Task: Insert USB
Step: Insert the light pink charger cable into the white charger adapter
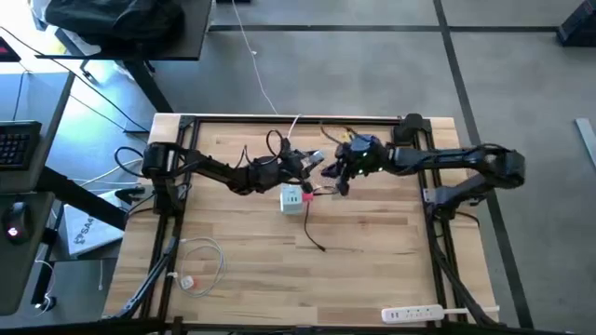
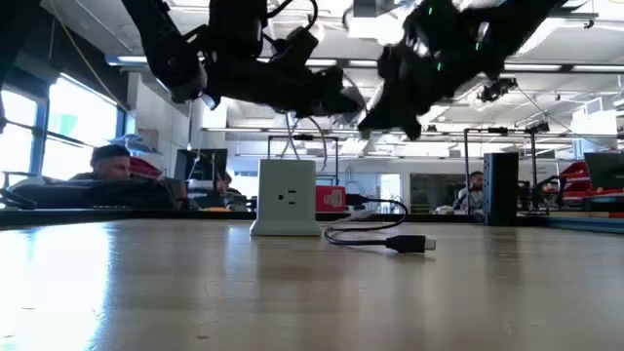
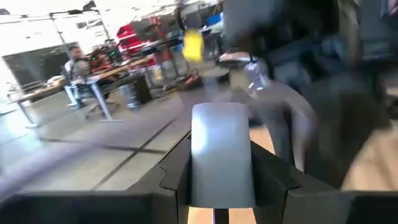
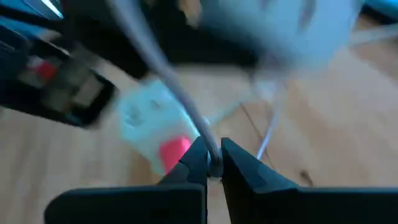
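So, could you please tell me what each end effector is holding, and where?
Left end effector: silvery plug, by its body. Right end effector: white cable, pinched mid-length.

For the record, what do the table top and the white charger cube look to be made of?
The table top looks like pale wood, probably laminated planks: lengthwise strips with grain lines show from above, and a soft sheen shows in the low view. The white charger cube looks like smooth moulded plastic: uniform white faces, rounded edges, a slight gloss. Neither can be confirmed beyond its look.
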Tool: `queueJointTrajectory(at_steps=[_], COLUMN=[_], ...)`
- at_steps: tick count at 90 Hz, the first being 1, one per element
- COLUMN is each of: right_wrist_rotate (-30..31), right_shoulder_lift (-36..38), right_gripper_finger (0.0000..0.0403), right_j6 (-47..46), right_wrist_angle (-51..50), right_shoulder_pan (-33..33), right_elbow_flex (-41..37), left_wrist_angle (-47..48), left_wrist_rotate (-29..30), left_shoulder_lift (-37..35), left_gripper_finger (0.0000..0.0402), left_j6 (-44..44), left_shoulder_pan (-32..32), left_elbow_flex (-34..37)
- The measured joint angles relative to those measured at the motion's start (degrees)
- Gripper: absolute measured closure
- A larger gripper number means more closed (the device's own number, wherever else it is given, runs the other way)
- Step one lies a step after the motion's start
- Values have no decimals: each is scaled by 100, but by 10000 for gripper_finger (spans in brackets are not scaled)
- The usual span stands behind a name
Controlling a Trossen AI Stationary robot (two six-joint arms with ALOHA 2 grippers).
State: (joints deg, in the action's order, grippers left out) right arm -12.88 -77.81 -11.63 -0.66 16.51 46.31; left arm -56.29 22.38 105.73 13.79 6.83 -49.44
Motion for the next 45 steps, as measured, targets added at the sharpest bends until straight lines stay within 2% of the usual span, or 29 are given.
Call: queueJointTrajectory(at_steps=[21,29,45], right_wrist_rotate=[-63,90,820], right_shoulder_lift=[718,861,1023], right_gripper_finger=[402,403,403], right_j6=[266,422,363], right_wrist_angle=[-789,-1095,-1705], right_shoulder_pan=[77,225,718], right_elbow_flex=[869,1144,1331], left_wrist_angle=[235,238,-181], left_wrist_rotate=[-1214,-1313,-1332], left_shoulder_lift=[2,2,7], left_gripper_finger=[308,308,308], left_j6=[-107,107,811], left_shoulder_pan=[113,54,-242], left_elbow_flex=[5,3,1])
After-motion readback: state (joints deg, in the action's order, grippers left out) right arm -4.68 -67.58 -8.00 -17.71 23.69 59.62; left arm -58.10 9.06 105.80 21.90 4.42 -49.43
